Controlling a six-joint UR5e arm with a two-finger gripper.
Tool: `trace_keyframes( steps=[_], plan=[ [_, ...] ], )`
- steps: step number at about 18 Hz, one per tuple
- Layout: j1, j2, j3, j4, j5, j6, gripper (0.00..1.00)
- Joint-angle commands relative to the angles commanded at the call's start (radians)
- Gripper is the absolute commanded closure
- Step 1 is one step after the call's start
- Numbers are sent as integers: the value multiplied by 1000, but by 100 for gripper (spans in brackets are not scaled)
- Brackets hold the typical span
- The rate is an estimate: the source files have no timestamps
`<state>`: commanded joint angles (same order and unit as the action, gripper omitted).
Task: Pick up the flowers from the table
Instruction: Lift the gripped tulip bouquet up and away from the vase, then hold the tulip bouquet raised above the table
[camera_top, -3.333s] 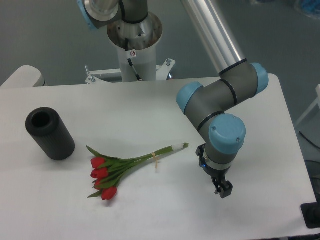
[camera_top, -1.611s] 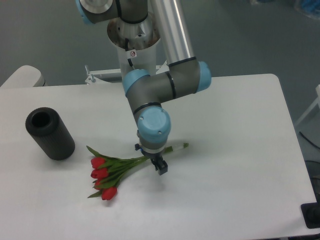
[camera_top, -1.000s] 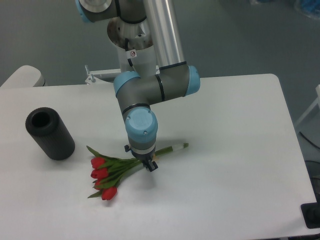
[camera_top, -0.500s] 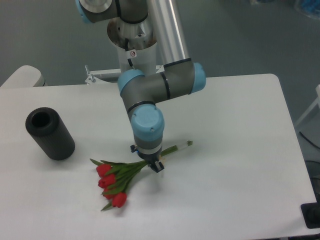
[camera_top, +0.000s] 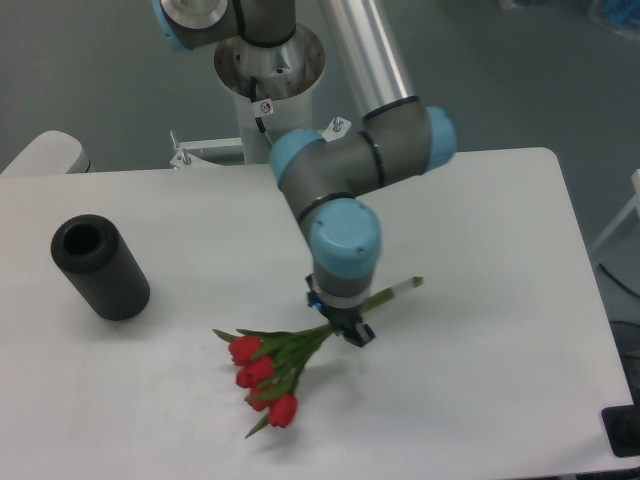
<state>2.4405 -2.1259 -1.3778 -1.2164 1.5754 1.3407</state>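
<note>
I have the flowers (camera_top: 272, 372) right in the middle of my view: red tulip heads hanging low toward the front of the table (camera_top: 480, 400), green leaves fanned out around them, and the long stems running up and to the right, with the pale cut ends poking out past the wrist. The end effector (camera_top: 350, 331) sits on the stems about halfway along, its dark fingers pinched together around them, so I read it as gripping the bunch, though the fingers are small and partly hidden under the blue wrist cap. The bunch hangs at a slant, heads lower than the stem ends; whether the blooms brush the white surface or float just above it, I cannot tell from this angle. Above the grip, the grey arm (camera_top: 360, 170) bends back through its blue-capped joints to the silver upper link and the white pedestal base (camera_top: 268, 95) at the far edge of the table. Off to the left, well apart from the flowers, a black cylinder (camera_top: 100, 268) stands upright, open end facing up toward the camera.
</note>
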Motion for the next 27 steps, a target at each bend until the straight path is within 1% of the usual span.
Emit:
trace_keyframes(
  steps=[2, 5, 10, 15, 18, 20, 27],
  plan=[
    [15, -31, 38, -2, 0, 2, 100],
    [34, -61, 84, -2, 0, 2, 100],
    [43, -104, 129, -6, 3, 3, 100],
    [43, -129, 180, -70, 6, 3, 100],
    [38, -128, 172, -64, 12, 29, 99],
    [34, -127, 172, -67, 44, 51, 99],
    [32, -124, 161, -61, 46, 52, 99]
  ],
)
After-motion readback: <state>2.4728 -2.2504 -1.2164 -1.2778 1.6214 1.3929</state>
